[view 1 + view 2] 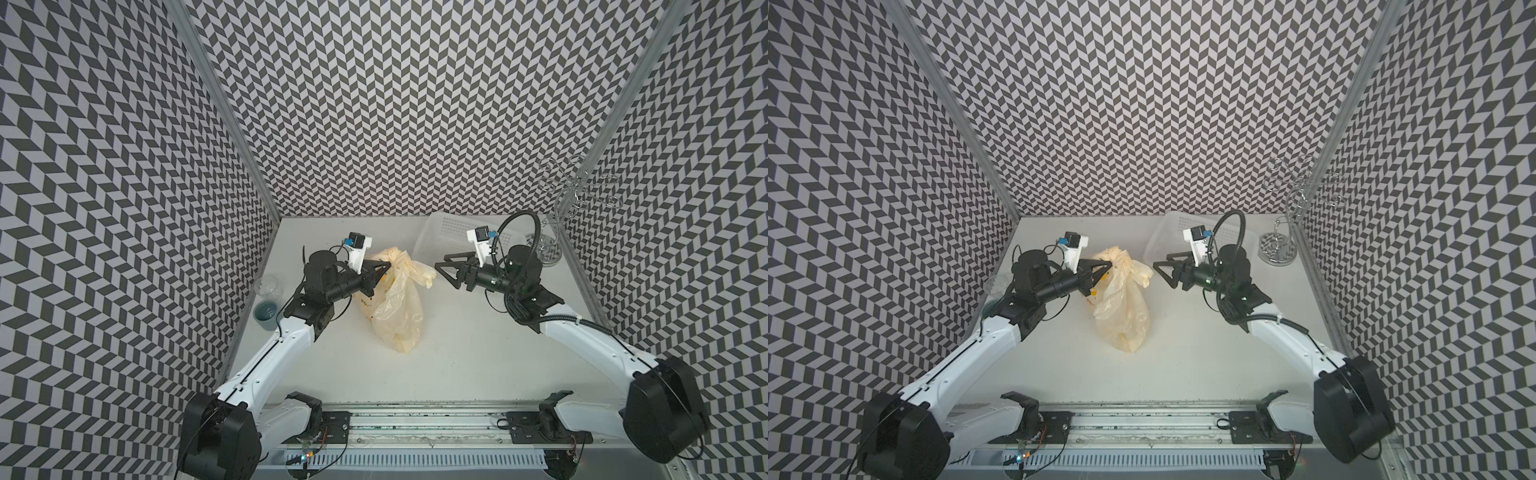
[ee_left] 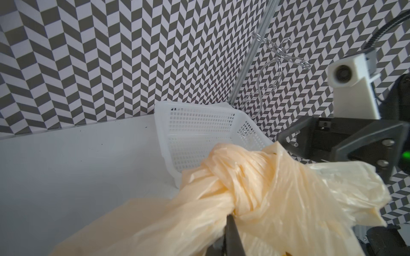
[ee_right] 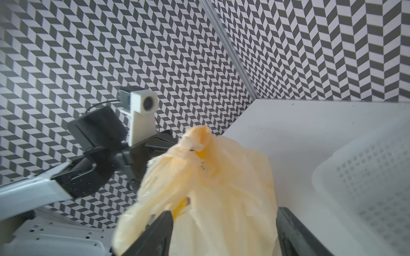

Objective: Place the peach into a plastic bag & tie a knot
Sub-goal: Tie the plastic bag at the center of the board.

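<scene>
plastic bag (image 1: 399, 309) against left tool (image 1: 383, 267): pinched at the gathered neck, right beside the knot (image 1: 394, 257); neck held up off the worktop (image 1: 465, 357), the rest draped down from the grip.
left tool, state: closed tight on the plastic bag; in the left wrist view, one dark finger (image 2: 234, 235) pressed into the film just beside the knot.
plastic bag against right tool (image 1: 445, 275): loose handle ends hung just beside the fingertips in both top views; could not tell whether they touched.
right tool, state: jaws spread wide, gripping nothing; in the right wrist view, both fingers showed at the frame edge with the bag beyond them.
plastic bag, place: middle of the worktop, between the two arms, lower end resting on the surface toward the near edge; white perforated basket (image 1: 436, 239) behind it, by the back wall.
plastic bag, look: thin, translucent, cream-yellow, heavily creased; yellow print and small black marks on the film.
knot, look: handle strips bunched and twisted into one tight lump, flat ends trailing toward the right tool.
lower end, look: bulged and a shade darker; contents not made out.
</scene>
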`<state>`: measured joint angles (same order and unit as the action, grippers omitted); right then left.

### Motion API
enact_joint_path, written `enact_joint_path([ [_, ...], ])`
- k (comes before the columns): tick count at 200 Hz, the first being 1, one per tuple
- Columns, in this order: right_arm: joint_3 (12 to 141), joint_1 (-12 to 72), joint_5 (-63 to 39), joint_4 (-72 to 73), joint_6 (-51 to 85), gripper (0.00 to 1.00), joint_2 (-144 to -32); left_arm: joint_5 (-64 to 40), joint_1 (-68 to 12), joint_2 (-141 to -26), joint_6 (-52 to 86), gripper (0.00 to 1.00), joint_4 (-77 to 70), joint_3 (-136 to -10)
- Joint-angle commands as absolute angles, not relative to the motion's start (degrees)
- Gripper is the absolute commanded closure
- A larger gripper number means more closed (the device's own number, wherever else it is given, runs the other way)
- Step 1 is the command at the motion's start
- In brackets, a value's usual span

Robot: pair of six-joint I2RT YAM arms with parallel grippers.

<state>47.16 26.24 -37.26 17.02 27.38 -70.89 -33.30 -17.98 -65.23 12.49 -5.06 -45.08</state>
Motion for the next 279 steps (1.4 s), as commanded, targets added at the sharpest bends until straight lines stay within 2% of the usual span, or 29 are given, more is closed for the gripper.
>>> enact_joint_path([
  [1, 45.9, 27.0, -33.9, 14.1, 32.7, 0.11, -66.9, -31.9, -18.3, -65.9, 12.3, 1.00, -4.1, -46.2],
  [19, 47.9, 27.6, -31.4, 11.7, 33.2, 0.00, -67.0, -33.1, -18.3, -66.3, 13.4, 1.00, -5.1, -46.4],
  [52, 53.2, 30.4, -30.9, 5.8, 31.3, 0.00, -72.4, -34.6, -18.9, -66.6, 14.5, 1.00, -6.0, -46.8],
  [72, 54.4, 32.9, -30.7, 6.1, 31.4, 0.03, -74.2, -34.5, -18.9, -66.8, 14.1, 1.00, -5.5, -47.1],
  [129, 54.7, 33.1, -35.9, 8.0, 34.4, 0.17, -74.9, -33.8, -18.9, -67.6, 13.4, 1.00, -5.3, -47.5],
  [171, 56.9, 33.4, -39.1, 6.9, 36.2, 0.18, -77.6, -33.9, -18.9, -67.7, 13.5, 1.00, -5.8, -47.0],
  [202, 56.9, 33.9, -36.5, 6.6, 36.6, 0.20, -77.5, -34.5, -18.9, -67.7, 13.5, 1.00, -6.0, -46.8],
  [223, 57.2, 33.8, -34.4, 6.7, 36.9, 0.33, -78.3, -35.2, -18.9, -67.5, 13.8, 1.00, -6.1, -46.7],
  [233, 57.7, 33.8, -34.3, 6.6, 37.0, 0.44, -78.8, -35.1, -18.9, -67.4, 13.9, 1.00, -6.0, -46.7],
  [255, 57.7, 32.0, -34.0, 5.0, 35.9, 0.79, -79.4, -36.8, -17.6, -67.1, 14.6, 1.00, -4.1, -48.2],
  [257, 57.6, 31.7, -34.0, 4.6, 35.9, 0.79, -79.4, -37.2, -17.4, -66.9, 14.9, 1.00, -4.0, -48.4],
  [258, 57.7, 31.6, -34.1, 4.5, 35.5, 0.83, -79.4, -37.4, -17.3, -66.9, 15.0, 1.00, -3.9, -48.4],
  [263, 57.5, 30.6, -34.0, 3.5, 34.8, 0.90, -79.4, -38.5, -16.7, -66.8, 15.9, 1.00, -3.3, -49.0],
  [273, 56.5, 28.7, -33.0, 2.2, 33.7, 1.00, -79.4, -41.8, -15.3, -66.5, 18.1, 1.00, -1.6, -50.1],
  [279, 55.7, 27.4, -32.9, 2.3, 33.4, 1.00, -79.3, -44.5, -14.6, -66.1, 19.5, 1.00, -0.9, -50.6],
])
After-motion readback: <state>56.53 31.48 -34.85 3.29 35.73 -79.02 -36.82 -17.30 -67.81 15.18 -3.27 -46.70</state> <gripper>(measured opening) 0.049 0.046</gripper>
